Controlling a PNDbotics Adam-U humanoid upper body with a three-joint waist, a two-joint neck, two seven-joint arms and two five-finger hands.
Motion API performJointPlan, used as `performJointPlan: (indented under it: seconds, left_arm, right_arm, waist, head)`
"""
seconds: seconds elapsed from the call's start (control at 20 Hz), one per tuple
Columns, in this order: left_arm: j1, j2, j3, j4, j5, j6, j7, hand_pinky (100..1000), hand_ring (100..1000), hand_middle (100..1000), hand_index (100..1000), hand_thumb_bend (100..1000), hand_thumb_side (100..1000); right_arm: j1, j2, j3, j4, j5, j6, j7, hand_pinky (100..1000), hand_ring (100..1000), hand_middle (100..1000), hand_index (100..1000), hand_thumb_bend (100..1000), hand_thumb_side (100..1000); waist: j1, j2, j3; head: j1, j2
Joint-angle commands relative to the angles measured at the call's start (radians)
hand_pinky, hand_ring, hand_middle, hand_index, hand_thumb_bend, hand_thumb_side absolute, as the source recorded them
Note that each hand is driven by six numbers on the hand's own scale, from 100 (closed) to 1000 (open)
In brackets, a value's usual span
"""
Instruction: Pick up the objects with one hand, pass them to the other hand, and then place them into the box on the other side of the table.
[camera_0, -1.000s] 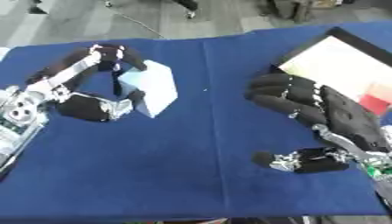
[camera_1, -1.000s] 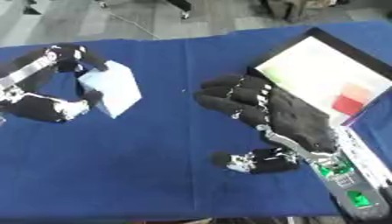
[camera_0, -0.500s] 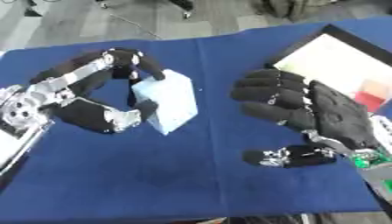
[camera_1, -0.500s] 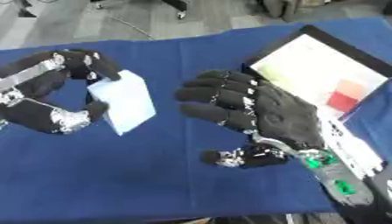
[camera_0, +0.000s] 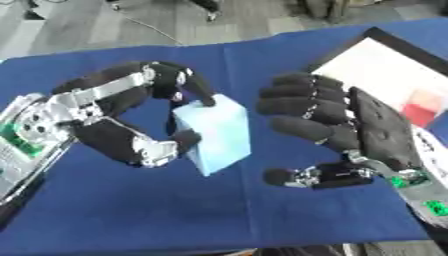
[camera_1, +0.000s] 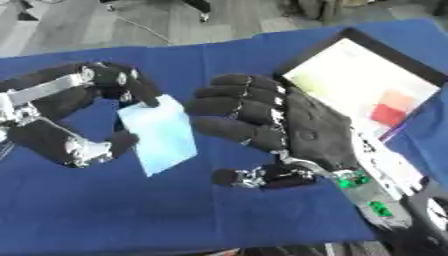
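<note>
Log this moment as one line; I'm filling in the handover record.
phase: handover | left hand: pinching light blue block | right hand: open beside block, not touching | box: right side, holds red item

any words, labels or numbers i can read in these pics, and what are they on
None can be read.
Light blue box, pinched in the left hand: its visible faces are plain, no print.
Open box at the right: white inside with a red block, no lettering to make out.
Right hand: green parts at the wrist, no legible marking.
Blue tablecloth: plain.
</note>
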Motion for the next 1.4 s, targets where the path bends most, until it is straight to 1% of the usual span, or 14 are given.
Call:
performJointPlan:
  seconds: [0.05, 0.45, 0.8, 1.25, 1.4]
  left_arm:
    - [-0.026, 0.000, -0.005, -0.017, 0.008, -0.005, -0.013, 701, 349, 344, 462, 100, 276]
    - [-0.050, -0.030, -0.014, -0.017, 0.031, 0.000, -0.014, 702, 348, 343, 461, 100, 282]
    - [-0.073, -0.045, -0.034, -0.017, 0.051, -0.004, -0.046, 703, 349, 343, 462, 100, 280]
    - [-0.079, -0.054, -0.065, -0.017, 0.052, 0.003, -0.086, 703, 349, 343, 462, 100, 275]
    - [-0.080, -0.058, -0.070, -0.017, 0.053, 0.003, -0.093, 703, 349, 343, 462, 100, 274]
  right_arm:
    - [-0.020, 0.001, 0.004, -0.021, -0.023, -0.006, 0.001, 862, 870, 888, 1000, 518, 100]
    - [-0.021, 0.011, 0.021, -0.021, -0.078, -0.016, 0.053, 864, 872, 881, 1000, 499, 100]
    - [-0.022, 0.016, 0.023, -0.021, -0.116, -0.010, 0.091, 857, 865, 863, 1000, 471, 100]
    - [-0.026, 0.020, 0.018, -0.021, -0.106, 0.022, 0.083, 834, 844, 845, 1000, 395, 100]
    - [-0.025, 0.021, 0.020, -0.021, -0.098, 0.031, 0.077, 822, 831, 819, 996, 373, 100]
  waist:
    - [-0.005, -0.011, 0.002]
    - [-0.009, -0.010, 0.002]
    - [-0.009, -0.012, 0.001]
    - [-0.006, -0.012, -0.007]
    - [-0.006, -0.012, -0.007]
  head:
    - [-0.003, -0.002]
    - [-0.005, -0.002]
    - [-0.008, -0.002]
    - [-0.017, -0.002]
    - [-0.020, -0.002]
